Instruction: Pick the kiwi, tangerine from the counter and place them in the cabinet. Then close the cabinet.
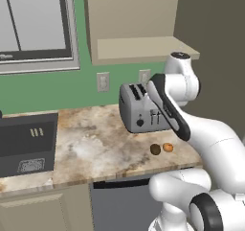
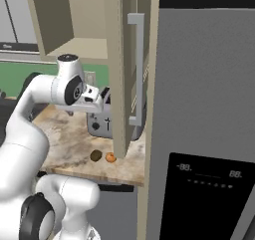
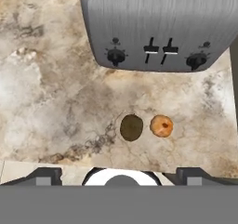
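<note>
Marbled beige and brown stone forms the table (image 1: 95, 144), seen first from the left base camera. A silver toaster (image 1: 139, 108) stands toward the back. In front of it, near the table's front edge, lie the dark brown kiwi (image 1: 155, 149) and the orange tangerine (image 1: 168, 147), just beside each other, perhaps touching. The white arm bends over the toaster. Above, the tan cabinet (image 1: 143, 48) shows a bare shelf.

From the right base camera, the cabinet door (image 2: 122, 69) hangs open with its slim bar handle (image 2: 137, 69) and juts out over the fruit. The kiwi (image 2: 96, 156) and tangerine (image 2: 110, 157) sit low beneath it.

The hand camera looks straight down. The kiwi (image 3: 131, 127) lies almost centred, the tangerine (image 3: 161, 126) right next to it, the toaster (image 3: 160, 28) beyond. The pincer (image 3: 119, 176) stands wide open and empty, well above both.

Likely risks: with the fruits so close, a finger coming down between them could knock the tangerine away, possibly off the nearby front edge. The round kiwi may slip from the grip. The raised arm could strike the open door.
</note>
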